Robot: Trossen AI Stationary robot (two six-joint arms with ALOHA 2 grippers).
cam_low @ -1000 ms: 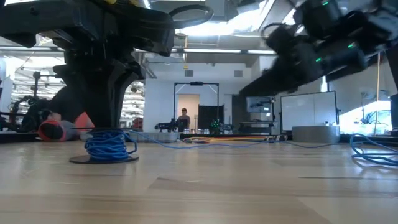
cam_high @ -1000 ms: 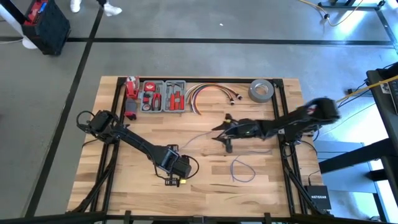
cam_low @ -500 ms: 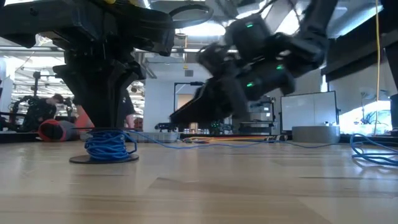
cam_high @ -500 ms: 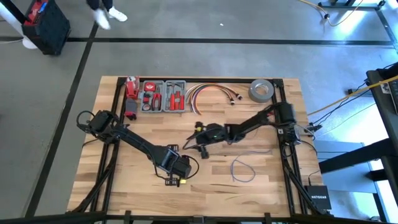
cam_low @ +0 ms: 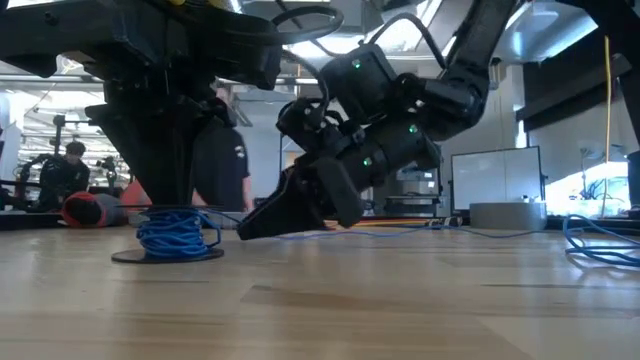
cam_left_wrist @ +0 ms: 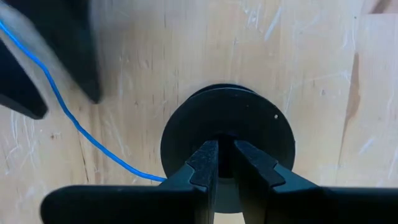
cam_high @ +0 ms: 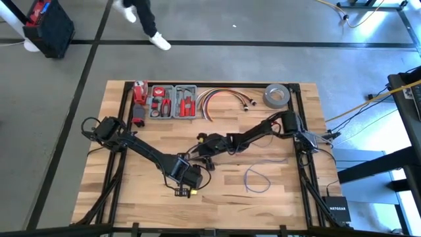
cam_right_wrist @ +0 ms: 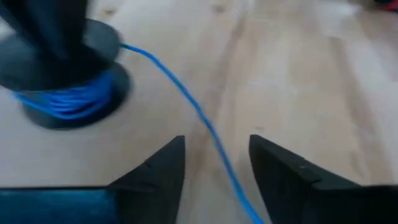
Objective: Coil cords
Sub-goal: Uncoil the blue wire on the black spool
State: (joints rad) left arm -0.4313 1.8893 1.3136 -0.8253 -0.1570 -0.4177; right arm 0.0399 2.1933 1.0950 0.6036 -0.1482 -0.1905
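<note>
A black round spool point(cam_left_wrist: 227, 134) with blue wire point(cam_low: 175, 235) wound on it stands with its bottom disc point(cam_low: 165, 256) on the table, left of centre and toward the near edge. My left gripper point(cam_high: 187, 178) stands over it, pointing down, shut on its middle. From the spool the wire point(cam_right_wrist: 186, 99) runs along the table toward the right, ending in a loose loop point(cam_high: 256, 178). My right gripper point(cam_right_wrist: 214, 146) is low over the table just to the right of the spool. It is open, with a finger on each side of the wire, not touching it. My left gripper pinches the dark centre of the spool's top point(cam_left_wrist: 225, 144) between its two fingers point(cam_left_wrist: 205, 163), which come from above and point down. The spool stands upright with its bottom disc flat on the table.
Along the far edge lie a grey tray of red tools point(cam_high: 172, 102), a bundle of red, yellow and white cables point(cam_high: 220, 99) and a grey tape roll point(cam_high: 277, 96). A person point(cam_high: 145, 20) walks on the floor beyond the far edge.
My right gripper has swept from the table's right-hand middle toward the left and down to the spool. It has tipped lower, and its fingers now stand on either side of the wire near the table top. The spool and my left gripper have kept still.
</note>
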